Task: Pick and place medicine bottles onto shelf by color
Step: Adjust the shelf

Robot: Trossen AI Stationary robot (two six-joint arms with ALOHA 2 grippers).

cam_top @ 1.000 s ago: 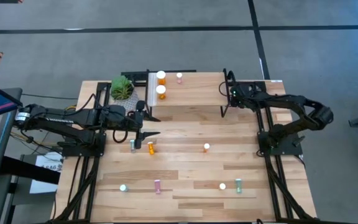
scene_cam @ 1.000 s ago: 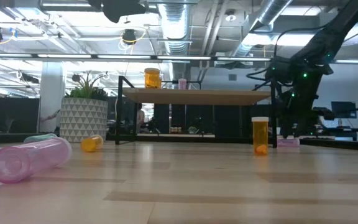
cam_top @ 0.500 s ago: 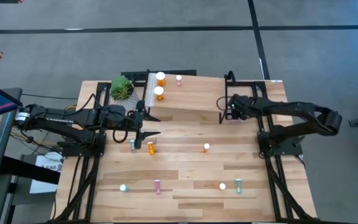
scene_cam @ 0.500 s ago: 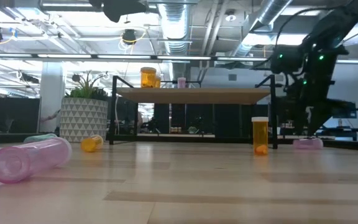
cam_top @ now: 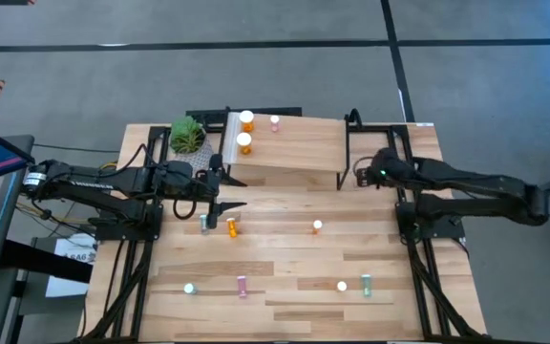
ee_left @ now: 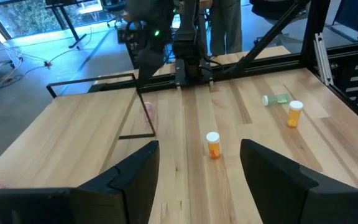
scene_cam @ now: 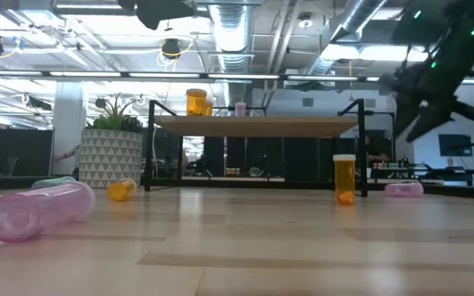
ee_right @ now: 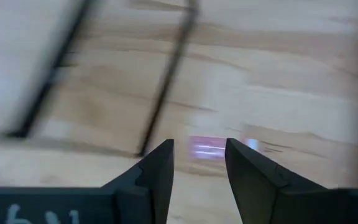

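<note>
Right gripper [ee_right: 197, 163] hangs spread and empty just off the shelf's [cam_top: 294, 143] right legs, a pink bottle [ee_right: 205, 149] lying on the table [cam_top: 285, 258] just ahead between its fingertips.

The right wrist view is motion-blurred: a pink bottle [ee_right: 207, 149] lying on the table [ee_right: 278, 93] is seen only as a smear beyond the fingers [ee_right: 157, 171]. In the low view the right arm [scene_cam: 434, 74] is cut off by the upper edge. A pink bottle [ee_left: 149, 111] behind a shelf leg [ee_left: 143, 112] is faint.
</note>
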